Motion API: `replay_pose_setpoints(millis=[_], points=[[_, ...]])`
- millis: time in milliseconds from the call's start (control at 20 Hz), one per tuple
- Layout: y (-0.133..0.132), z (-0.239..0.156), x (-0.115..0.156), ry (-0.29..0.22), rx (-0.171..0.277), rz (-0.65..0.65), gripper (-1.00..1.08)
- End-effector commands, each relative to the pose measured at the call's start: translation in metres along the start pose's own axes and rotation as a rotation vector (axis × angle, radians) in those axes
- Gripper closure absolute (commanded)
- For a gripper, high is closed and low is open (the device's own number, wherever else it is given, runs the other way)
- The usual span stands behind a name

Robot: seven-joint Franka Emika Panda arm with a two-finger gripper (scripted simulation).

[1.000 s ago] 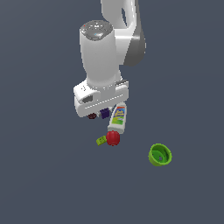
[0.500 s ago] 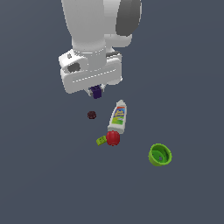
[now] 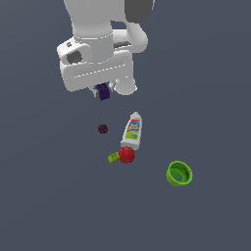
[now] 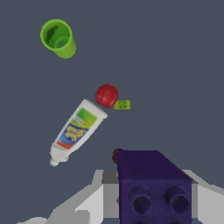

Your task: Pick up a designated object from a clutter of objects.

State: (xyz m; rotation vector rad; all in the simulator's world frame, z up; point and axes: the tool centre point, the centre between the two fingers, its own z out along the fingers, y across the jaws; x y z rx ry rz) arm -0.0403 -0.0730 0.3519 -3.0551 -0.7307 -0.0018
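My gripper is shut on the dark purple cube and holds it high above the floor; in the wrist view the cube fills the space between the pale fingers. Below lie the white bottle with a yellow-blue label, the red ball, the small yellow-green block touching the ball, the maroon blob and the green bowl. In the wrist view the bottle, ball, block and bowl show; the blob is partly hidden behind the cube.
The bowl stands apart toward the exterior view's right. The bottle, ball and block lie close together; the blob sits alone to their left in the exterior view. The arm's white body fills the top of the exterior view.
The gripper has risen with the purple cube in it, well above the clutter. The bottle, ball, block, blob and bowl have not moved.
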Motion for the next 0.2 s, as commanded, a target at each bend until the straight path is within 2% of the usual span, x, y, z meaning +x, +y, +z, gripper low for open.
replay_pose_setpoints(millis=[0,150], points=[[0.0003,-0.0006,-0.0002,-0.001,0.0,0.0,1.08],[0.0002,0.0013,0.0014,-0.001,0.0,-0.001,1.08]])
